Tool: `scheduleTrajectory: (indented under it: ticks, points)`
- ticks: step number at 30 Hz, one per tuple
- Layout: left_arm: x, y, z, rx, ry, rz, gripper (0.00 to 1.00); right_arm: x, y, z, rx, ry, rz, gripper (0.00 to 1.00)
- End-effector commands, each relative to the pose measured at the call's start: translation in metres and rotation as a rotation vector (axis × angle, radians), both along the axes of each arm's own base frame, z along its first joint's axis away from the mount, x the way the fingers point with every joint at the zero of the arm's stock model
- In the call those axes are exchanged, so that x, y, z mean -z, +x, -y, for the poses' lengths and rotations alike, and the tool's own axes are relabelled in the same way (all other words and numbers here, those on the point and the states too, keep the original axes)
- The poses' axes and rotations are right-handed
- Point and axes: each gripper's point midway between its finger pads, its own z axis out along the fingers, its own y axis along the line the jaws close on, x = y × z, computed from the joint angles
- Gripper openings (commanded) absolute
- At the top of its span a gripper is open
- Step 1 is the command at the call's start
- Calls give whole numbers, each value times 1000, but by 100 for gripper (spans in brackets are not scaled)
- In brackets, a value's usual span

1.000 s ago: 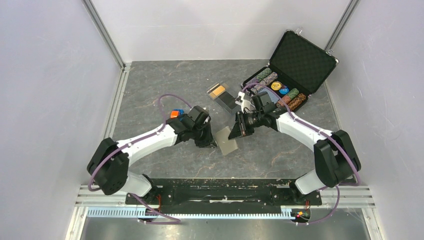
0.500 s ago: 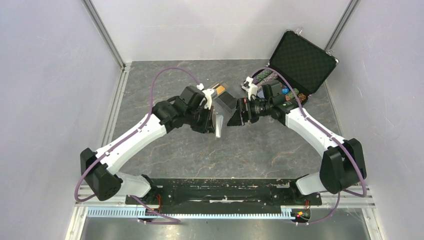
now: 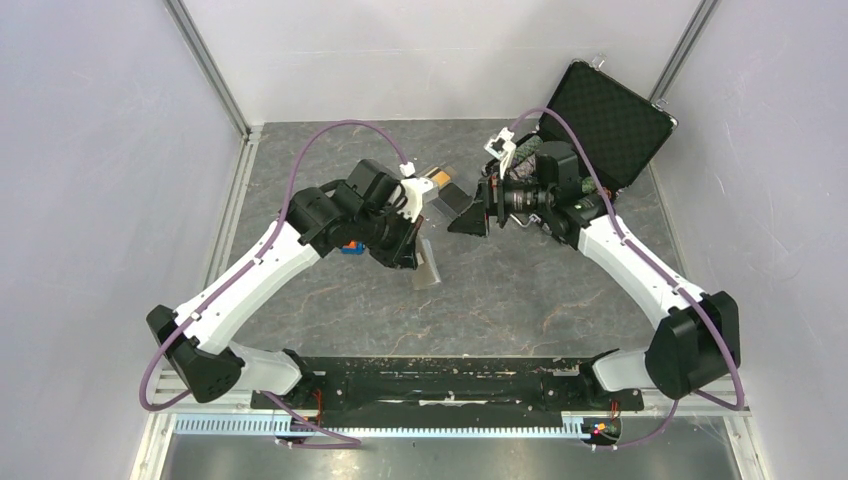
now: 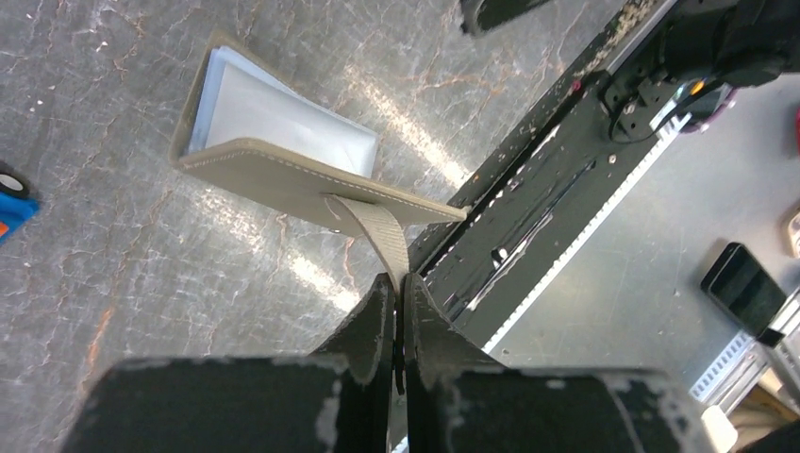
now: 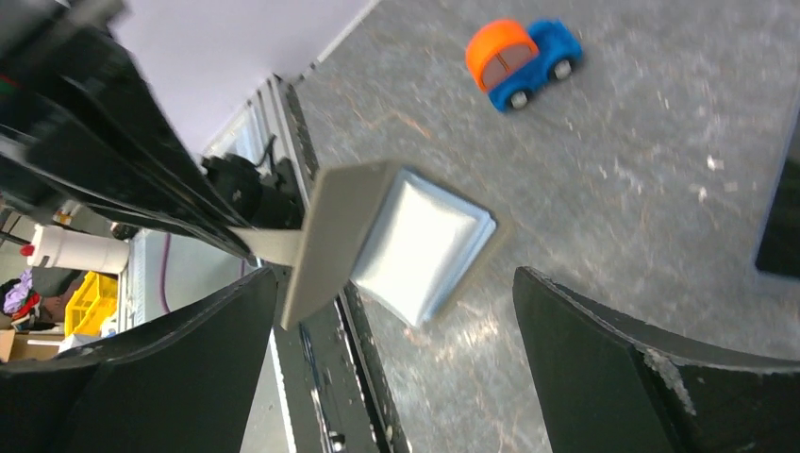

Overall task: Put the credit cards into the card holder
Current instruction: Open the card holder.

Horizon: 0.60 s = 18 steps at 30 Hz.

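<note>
My left gripper [image 4: 397, 283] is shut on the strap of the grey-taupe card holder [image 4: 283, 142]. The holder hangs open off the table, its pale blue-grey inside showing [image 5: 415, 241]. In the top view the card holder [image 3: 427, 268] sits just right of the left gripper [image 3: 408, 258]. My right gripper [image 3: 466, 216] stands wide open, empty, a little beyond the holder and facing it; its fingers [image 5: 604, 368] frame the holder. An orange-tan credit card [image 3: 437, 181] and a black one [image 3: 456, 199] lie behind the grippers, the black one partly hidden by the right gripper.
An open black poker-chip case [image 3: 603, 120] stands at the back right, behind the right arm. A small blue and orange toy car [image 5: 522, 58] sits on the table under the left arm [image 3: 349, 247]. The rail with the arm bases [image 3: 440, 385] runs along the near edge.
The card holder, already held a second ago, now hangs higher from my left gripper, which rose. My right gripper let go, opened wide and drew back toward the cards.
</note>
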Motion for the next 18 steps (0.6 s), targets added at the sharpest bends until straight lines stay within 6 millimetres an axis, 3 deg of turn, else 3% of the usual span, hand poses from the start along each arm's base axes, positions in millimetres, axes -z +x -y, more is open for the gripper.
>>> scheduleTrajectory:
  ticks: [1, 7, 15, 18]
  points:
    - [-15, -2, -4, 107, 3, 88, 2, -59, -5, -16, -68, 183, 151, 98]
    - [-26, -13, -2, 307, -47, 200, 2, -68, -22, -48, -170, 259, 146, 98]
    - [-51, -46, 13, 609, -276, 398, 2, -83, -34, -67, -272, 416, 87, 98]
    - [-54, -51, 18, 615, -331, 405, 2, -85, -47, -75, -353, 431, 74, 95]
